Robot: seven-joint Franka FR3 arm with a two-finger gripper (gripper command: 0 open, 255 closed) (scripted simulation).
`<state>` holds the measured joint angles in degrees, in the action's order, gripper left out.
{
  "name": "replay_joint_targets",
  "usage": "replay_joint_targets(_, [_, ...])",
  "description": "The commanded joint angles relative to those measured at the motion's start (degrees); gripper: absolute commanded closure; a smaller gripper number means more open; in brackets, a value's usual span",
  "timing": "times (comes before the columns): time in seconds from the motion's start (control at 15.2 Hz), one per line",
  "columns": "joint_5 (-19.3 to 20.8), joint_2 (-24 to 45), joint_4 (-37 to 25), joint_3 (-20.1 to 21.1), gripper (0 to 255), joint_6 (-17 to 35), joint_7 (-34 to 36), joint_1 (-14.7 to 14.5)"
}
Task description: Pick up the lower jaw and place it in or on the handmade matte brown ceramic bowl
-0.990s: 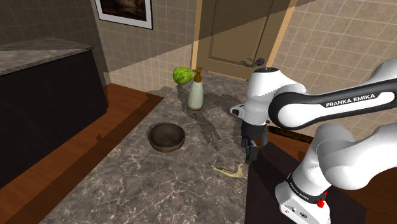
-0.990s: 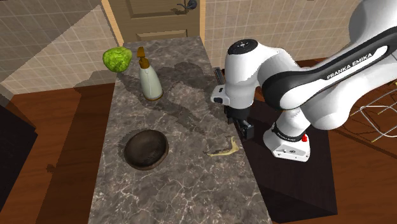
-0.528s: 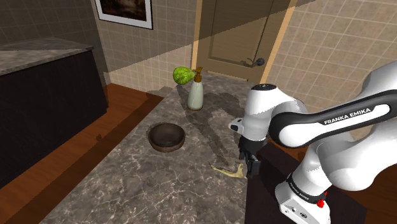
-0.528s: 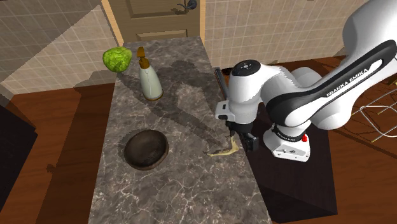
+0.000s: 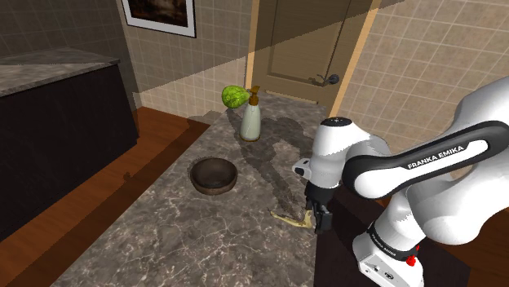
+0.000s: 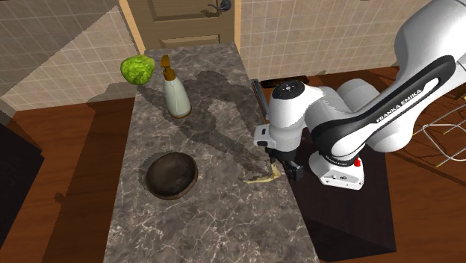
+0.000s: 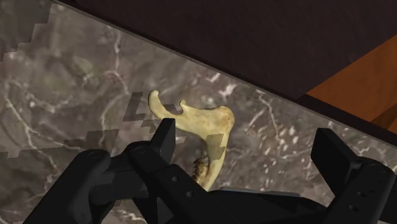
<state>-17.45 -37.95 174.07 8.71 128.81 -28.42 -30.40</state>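
From where I stand beside the robot, a dark cabinet [image 5: 57, 122] with a stone top fills the far left of the shoulder view, with a strip of wooden floor [image 5: 106, 196] between it and the long marble counter [image 5: 163, 240]. On the counter, toward its middle, sits a round dark brown bowl [image 5: 214, 175] with nothing in it. Behind it at the far end are a green leafy head [image 5: 234, 96] and, just beside that, a pale pump bottle [image 5: 251, 119] standing upright in front of a closed wooden door [image 5: 302, 41]. Further right, the jaw [image 5: 292, 218], a small yellowish bone, lies flat on the marble close to the counter edge that meets the dark stand [image 5: 343, 245], well apart from the bowl. The black gripper [image 5: 316, 220] hangs right over the bone's stand-side end, pointing down at the counter. Through the wrist view the fingers [image 7: 164, 137] are spread wide. One crosses in front of the curved bone, the other stands well off to the side above bare marble, and nothing is clasped between them. I cannot tell whether the near finger touches the bone. Rightmost, the white arm [image 5: 489, 204] bends down from above, and its dark forearm band reads "FRANKA EMIKA" in white capitals.
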Motion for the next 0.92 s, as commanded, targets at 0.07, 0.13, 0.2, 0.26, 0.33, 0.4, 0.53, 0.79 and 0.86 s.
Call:
replay_joint_targets(0.07, [0.0, 0.1, 0.0, 0.0, 0, 0.1, 0.0, 0.0])
replay_joint_targets(0.13, [0.0, 0.0, 0.0, 0.0, 0, 0.1, 0.0, 0.0])
replay_joint_targets(0.2, [0.0, 0.0, 0.0, 0.0, 255, 0.1, 0.0, 0.0])
replay_joint_targets(0.26, [0.0, 0.0, 0.0, 0.0, 255, 0.1, 0.0, 0.0])
replay_joint_targets(0.33, [0.0, 0.0, 0.0, 0.0, 255, 0.1, 0.0, 0.0])
replay_joint_targets(0.4, [0.0, 0.0, 0.0, 0.0, 255, 0.1, 0.0, 0.0])
replay_joint_targets(0.53, [0.0, 0.0, 0.0, 0.0, 255, 0.1, 0.0, 0.0])
replay_joint_targets(0.79, [0.0, 0.0, 0.0, 0.0, 255, 0.1, 0.0, 0.0])
replay_joint_targets(0.86, [0.0, 0.0, 0.0, 0.0, 0, 0.1, 0.0, 0.0])
